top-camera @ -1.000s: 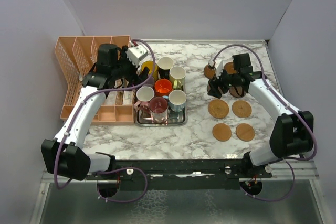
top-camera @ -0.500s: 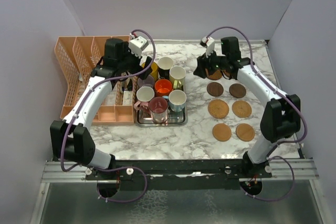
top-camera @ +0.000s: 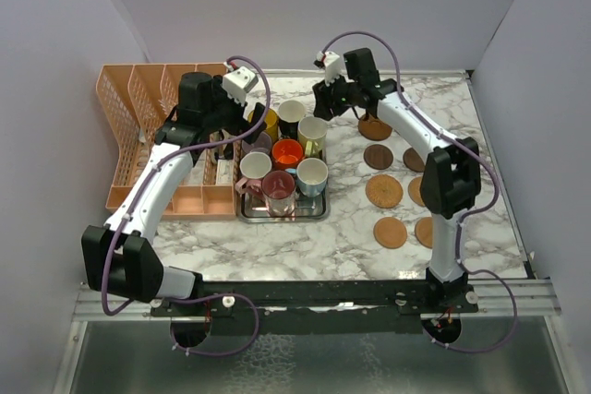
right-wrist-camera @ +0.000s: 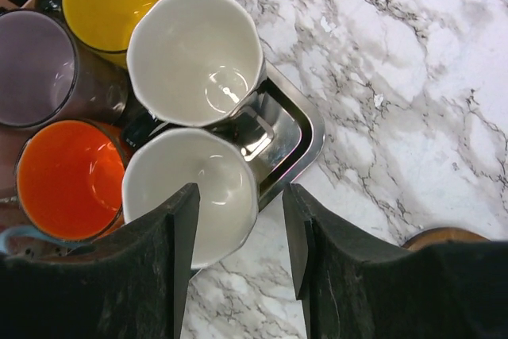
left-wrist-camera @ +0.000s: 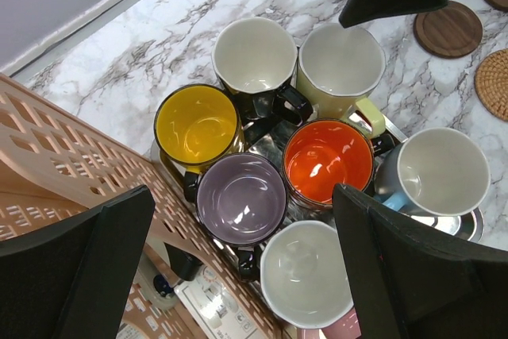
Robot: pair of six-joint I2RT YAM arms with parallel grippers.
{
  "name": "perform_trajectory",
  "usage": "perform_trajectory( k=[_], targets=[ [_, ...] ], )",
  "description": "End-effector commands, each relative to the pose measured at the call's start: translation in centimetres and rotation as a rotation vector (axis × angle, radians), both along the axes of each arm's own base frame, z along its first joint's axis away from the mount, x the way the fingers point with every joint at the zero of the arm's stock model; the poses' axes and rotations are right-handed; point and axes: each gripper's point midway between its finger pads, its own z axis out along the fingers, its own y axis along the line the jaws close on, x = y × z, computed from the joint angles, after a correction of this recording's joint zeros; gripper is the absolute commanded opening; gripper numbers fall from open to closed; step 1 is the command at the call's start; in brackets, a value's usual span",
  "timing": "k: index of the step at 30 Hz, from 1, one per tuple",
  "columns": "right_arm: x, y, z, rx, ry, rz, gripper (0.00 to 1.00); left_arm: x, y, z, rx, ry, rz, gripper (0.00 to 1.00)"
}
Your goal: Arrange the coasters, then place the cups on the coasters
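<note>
Top external: right arm (top-camera: pixel 411 126) stretched leftward, tool (top-camera: pixel 323 106) above cups (top-camera: pixel 287 152).

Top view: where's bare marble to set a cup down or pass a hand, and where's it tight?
Free: the strip of marble between the tray and the coasters, and the near band in front of both. Tight: the tray, its cups packed rim to rim, right beside the peach organizer.
</note>
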Motion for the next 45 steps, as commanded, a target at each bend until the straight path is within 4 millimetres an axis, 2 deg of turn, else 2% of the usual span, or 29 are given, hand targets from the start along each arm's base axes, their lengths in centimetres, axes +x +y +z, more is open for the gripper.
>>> perform_trajectory(
  k=[1, 10, 14, 26, 31, 36, 42, 45],
  targets=[
    [0.6, -0.1, -2.3, -0.099, 0.061, -0.057, 0.46, -0.4, -0.1, 1.9, -0.016, -0.057, -0.012, 0.99],
    [0.0, -0.7, -4.7, -0.157, 0.111, -0.056, 0.43, -0.8, 0.4, 1.9, 0.016, -0.073, -0.008, 0.99],
    [0.0, -0.6, -5.6, -0.157, 0.130, -0.057, 0.38, -0.8, 0.3, 1.8, 0.013, -0.070, -0.013, 0.99],
    [0.6, 0.4, -6.5, -0.163, 0.154, -0.060, 0.24, -0.7, 0.3, 1.4, 0.022, -0.065, -0.019, 0.99],
    [0.7, 0.3, -5.9, -0.163, 0.143, -0.068, 0.11, -0.7, 0.4, 1.4, 0.027, -0.070, -0.019, 0.99],
    [0.6, 0.3, -4.8, -0.157, 0.136, -0.070, 0.01, -0.7, 0.5, 1.2, 0.035, -0.068, -0.017, 0.99],
    [0.7, 0.3, -2.2, -0.142, 0.110, -0.076, 0.01, -0.7, 0.4, 1.3, 0.034, -0.070, -0.018, 0.99],
    [0.9, -0.1, -0.2, -0.133, 0.075, -0.098, 0.01, -0.7, 0.5, 1.4, 0.033, -0.069, -0.011, 0.99]
  ],
)
